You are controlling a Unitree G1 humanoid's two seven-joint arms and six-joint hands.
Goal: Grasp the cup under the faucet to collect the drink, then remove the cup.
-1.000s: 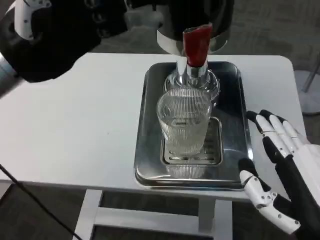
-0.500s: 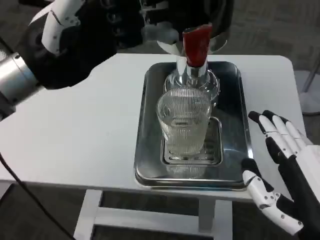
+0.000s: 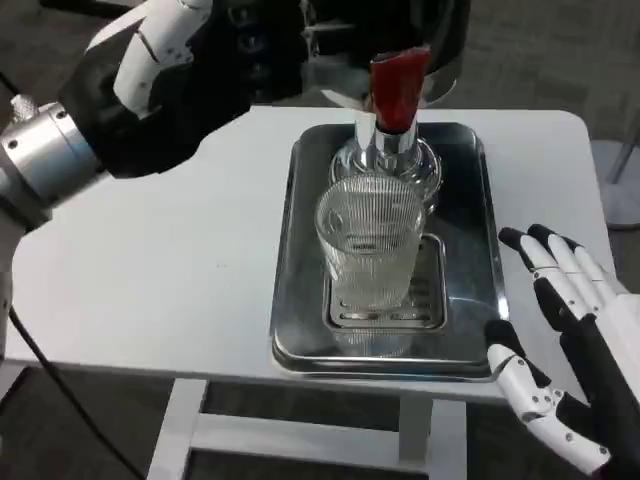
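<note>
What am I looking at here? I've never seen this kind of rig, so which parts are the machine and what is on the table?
This is a humanoid robot seen from its own head camera, looking down at a white table. Its left hand, on a silver forearm, is raised at upper left near the dispenser. Its right hand waits at lower right with fingers spread, holding nothing. On the table sits a metal tray. A ribbed clear cup stands on the tray's drain grate under the faucet, which has a red lever. Neither hand touches the cup. Whether the left hand grips anything cannot be told.
</note>
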